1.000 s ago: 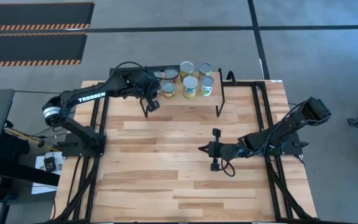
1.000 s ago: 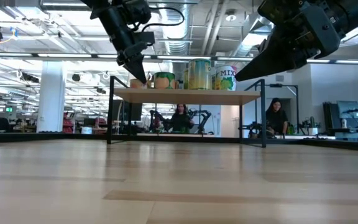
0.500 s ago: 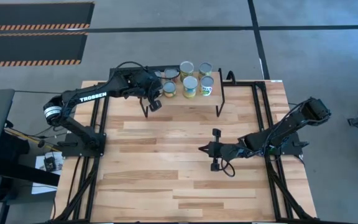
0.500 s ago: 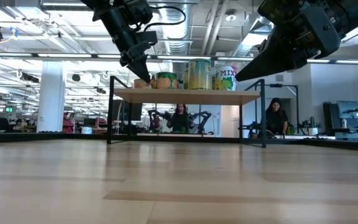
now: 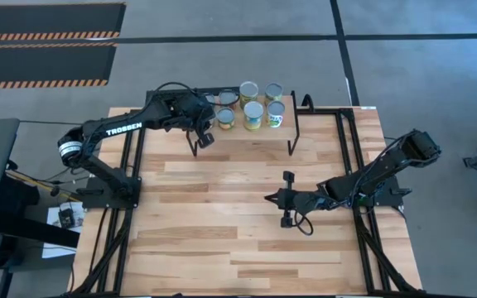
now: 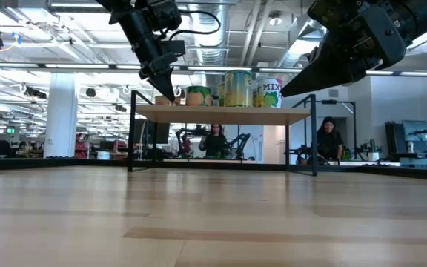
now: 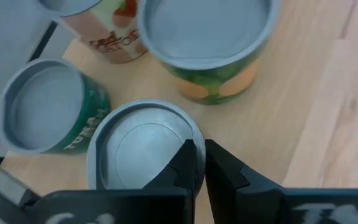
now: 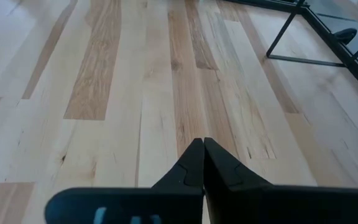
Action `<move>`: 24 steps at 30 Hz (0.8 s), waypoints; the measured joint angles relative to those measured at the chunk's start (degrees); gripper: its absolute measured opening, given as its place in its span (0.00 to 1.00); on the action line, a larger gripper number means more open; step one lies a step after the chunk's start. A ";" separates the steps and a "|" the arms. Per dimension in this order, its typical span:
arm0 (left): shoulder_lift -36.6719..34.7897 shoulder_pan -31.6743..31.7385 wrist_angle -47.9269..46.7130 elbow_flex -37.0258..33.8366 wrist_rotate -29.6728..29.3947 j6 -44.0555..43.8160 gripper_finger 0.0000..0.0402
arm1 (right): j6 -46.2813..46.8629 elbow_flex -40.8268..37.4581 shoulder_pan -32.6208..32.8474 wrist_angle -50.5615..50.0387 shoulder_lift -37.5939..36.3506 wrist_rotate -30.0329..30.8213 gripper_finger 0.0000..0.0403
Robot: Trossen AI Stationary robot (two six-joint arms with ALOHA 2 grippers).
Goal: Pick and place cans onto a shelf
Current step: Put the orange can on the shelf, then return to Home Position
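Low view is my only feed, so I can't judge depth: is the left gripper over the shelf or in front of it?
Observer: The high view puts the left gripper at the front left corner of the shelf, beside the cans.
Operator: Are its fingers holding anything?
Observer: No. The left wrist view shows the fingers shut and empty, with their tips over the rim of a silver-topped can.
Operator: And the right gripper?
Observer: The right gripper hangs over bare table, out in front of the shelf. Its fingers are shut and no can is near it.
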 joint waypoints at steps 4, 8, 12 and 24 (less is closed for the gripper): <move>-0.02 0.01 0.05 0.00 -1.29 -0.79 0.03 | 0.00 0.00 0.00 0.02 0.00 0.00 0.04; -0.04 0.01 0.22 0.00 -1.48 -0.68 0.08 | 0.00 0.00 0.00 0.00 0.00 0.00 0.03; -0.04 0.01 0.79 0.00 -1.47 -0.61 0.12 | 0.00 0.00 0.00 0.01 0.00 0.00 0.04; -3.41 -0.81 1.67 -0.04 -0.59 0.17 0.13 | 0.97 0.00 0.00 0.01 0.00 -0.02 0.04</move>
